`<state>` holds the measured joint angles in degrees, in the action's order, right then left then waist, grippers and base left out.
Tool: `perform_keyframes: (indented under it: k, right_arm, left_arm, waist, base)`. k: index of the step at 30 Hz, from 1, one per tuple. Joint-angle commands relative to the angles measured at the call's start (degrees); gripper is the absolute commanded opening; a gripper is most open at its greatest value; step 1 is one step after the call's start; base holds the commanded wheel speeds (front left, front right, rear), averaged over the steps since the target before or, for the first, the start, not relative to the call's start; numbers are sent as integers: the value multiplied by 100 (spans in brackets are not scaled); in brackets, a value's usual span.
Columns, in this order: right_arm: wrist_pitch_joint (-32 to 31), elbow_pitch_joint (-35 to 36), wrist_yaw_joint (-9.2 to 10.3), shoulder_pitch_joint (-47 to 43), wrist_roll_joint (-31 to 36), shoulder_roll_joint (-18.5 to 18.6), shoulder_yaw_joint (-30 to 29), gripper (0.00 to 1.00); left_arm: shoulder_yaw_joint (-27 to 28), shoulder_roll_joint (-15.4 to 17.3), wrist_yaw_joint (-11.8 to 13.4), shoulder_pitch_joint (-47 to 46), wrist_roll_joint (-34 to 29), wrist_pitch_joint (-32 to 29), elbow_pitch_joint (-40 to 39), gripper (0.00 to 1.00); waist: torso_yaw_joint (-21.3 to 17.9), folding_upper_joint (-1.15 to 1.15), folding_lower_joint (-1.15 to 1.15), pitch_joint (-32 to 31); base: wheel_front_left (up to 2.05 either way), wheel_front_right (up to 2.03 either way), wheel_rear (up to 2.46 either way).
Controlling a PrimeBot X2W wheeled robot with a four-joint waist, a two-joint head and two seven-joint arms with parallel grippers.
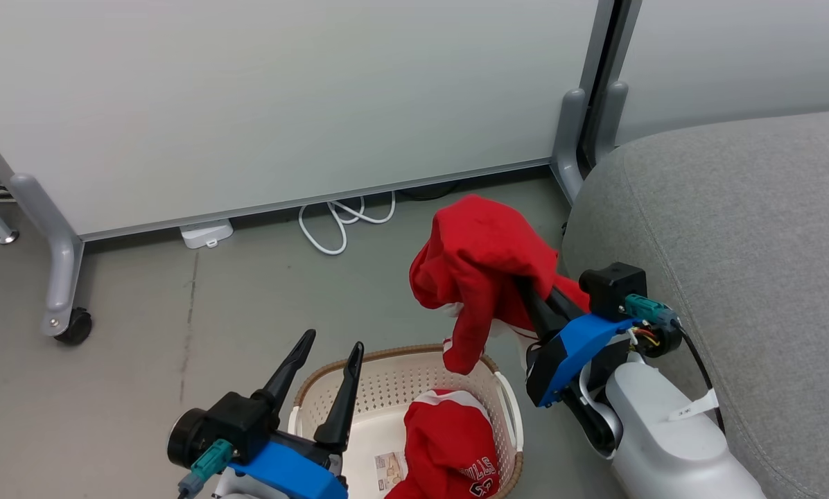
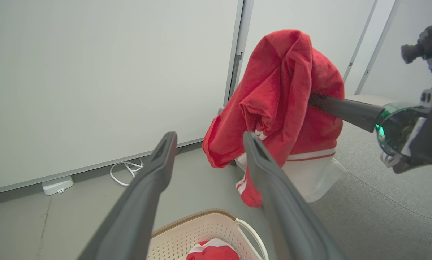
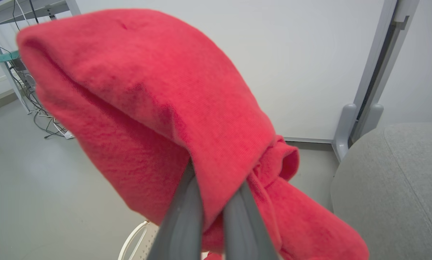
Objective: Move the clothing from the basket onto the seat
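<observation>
Red garment (image 1: pixel 480 263) aloft near seat (image 1: pixel 733 229) edge

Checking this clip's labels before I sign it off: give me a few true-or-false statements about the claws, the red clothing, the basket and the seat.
1. The right claw is shut on a red garment lifted out of the basket. True.
2. The left claw grips the other garment. False: the left claw is open and empty; the lettered garment lies in the basket.
3. Both garments lie on the seat. False: neither is on the seat.
4. A white cable lies on the floor by the wall. True.
</observation>
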<state>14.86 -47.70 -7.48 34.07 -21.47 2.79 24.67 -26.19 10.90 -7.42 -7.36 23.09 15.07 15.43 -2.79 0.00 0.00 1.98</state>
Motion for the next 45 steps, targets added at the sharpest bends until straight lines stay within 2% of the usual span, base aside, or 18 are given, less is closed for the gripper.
perform_keyframes:
  k: [1,5,10,23,29,38,45]
  right_arm:
    - [6,30,-2,-5,-31,19,-2,0]
    - [3,95,-2,31,-76,20,40,0]
    - [6,137,-2,72,-86,20,44,0]
    - [25,209,-3,64,-171,17,70,0]
    - [34,187,-3,16,-153,15,-11,0]
    - [42,312,-3,-176,96,10,-603,0]
    - [42,495,-3,-329,192,11,-741,0]
  left_arm:
    - [54,-4,-5,27,-34,15,-23,100]
    - [132,5,-6,84,-50,15,-55,100]
    - [148,60,-6,36,-78,15,-109,100]
    - [255,115,-5,-60,-157,15,-197,100]
    - [261,132,-5,-79,-193,15,-190,100]
    - [-149,204,-6,-423,-94,15,-65,100]
    - [-276,256,-6,-525,4,15,9,100]
  waist:
    - [-16,0,0,6]
    - [-166,0,0,50]
    - [-556,0,0,145]
    - [-2168,0,0,370]
    - [-2767,0,0,395]
    - [-2905,0,0,533]
    - [-2902,0,0,554]
  base:
    - [0,0,0]
    - [0,0,0]
    - [0,0,0]
    - [0,0,0]
    - [0,0,0]
    - [0,0,0]
    - [0,0,0]
